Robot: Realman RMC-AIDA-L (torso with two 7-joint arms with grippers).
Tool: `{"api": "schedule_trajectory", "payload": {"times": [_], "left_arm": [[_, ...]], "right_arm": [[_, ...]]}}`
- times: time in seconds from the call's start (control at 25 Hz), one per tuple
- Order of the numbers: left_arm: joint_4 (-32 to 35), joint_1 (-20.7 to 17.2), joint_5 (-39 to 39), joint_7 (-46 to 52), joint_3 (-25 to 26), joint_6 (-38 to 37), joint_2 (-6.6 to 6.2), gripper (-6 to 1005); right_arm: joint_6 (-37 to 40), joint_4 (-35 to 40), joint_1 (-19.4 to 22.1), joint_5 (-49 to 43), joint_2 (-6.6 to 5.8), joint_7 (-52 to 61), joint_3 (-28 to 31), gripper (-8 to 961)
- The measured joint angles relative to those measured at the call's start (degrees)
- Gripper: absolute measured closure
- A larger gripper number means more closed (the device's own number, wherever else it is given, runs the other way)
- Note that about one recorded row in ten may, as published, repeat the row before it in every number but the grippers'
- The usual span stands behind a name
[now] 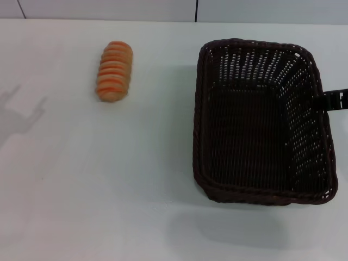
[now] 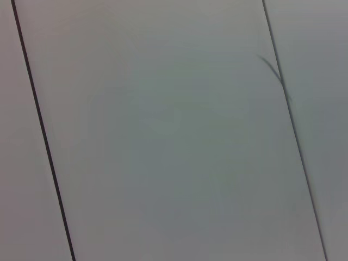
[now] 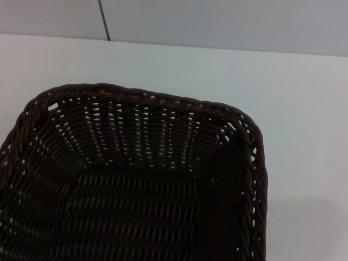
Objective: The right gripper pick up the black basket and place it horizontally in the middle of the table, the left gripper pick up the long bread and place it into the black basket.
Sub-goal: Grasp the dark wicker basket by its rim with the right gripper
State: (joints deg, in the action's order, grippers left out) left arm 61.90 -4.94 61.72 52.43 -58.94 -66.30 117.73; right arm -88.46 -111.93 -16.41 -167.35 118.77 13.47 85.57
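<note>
Head view: black basket (image 1: 261, 122) sits right of centre on the table (image 1: 81, 190), its long side running away from the robot, the long bread (image 1: 114, 71) well apart at far left; a black piece of the right gripper (image 1: 334, 100) touches the right rim, grip untellable. Left wrist view shows only blank panels, so the left gripper's state is unknown. Right wrist view looks into the empty basket; a shallow rim hold could slip when turning it.

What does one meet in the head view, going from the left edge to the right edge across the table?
Arm shadow → long bread → black basket → right gripper, a black piece at the basket's right rim.
</note>
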Motion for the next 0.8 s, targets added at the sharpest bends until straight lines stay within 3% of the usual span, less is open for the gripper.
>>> {"api": "schedule_trajectory", "payload": {"times": [0.8], "left_arm": [[-0.7,0.4,0.3,-0.4,0.7,-0.3,0.03,255]], "right_arm": [[8.4,5.9,1.9,0.0,0.08,0.1,-3.4,387]]}}
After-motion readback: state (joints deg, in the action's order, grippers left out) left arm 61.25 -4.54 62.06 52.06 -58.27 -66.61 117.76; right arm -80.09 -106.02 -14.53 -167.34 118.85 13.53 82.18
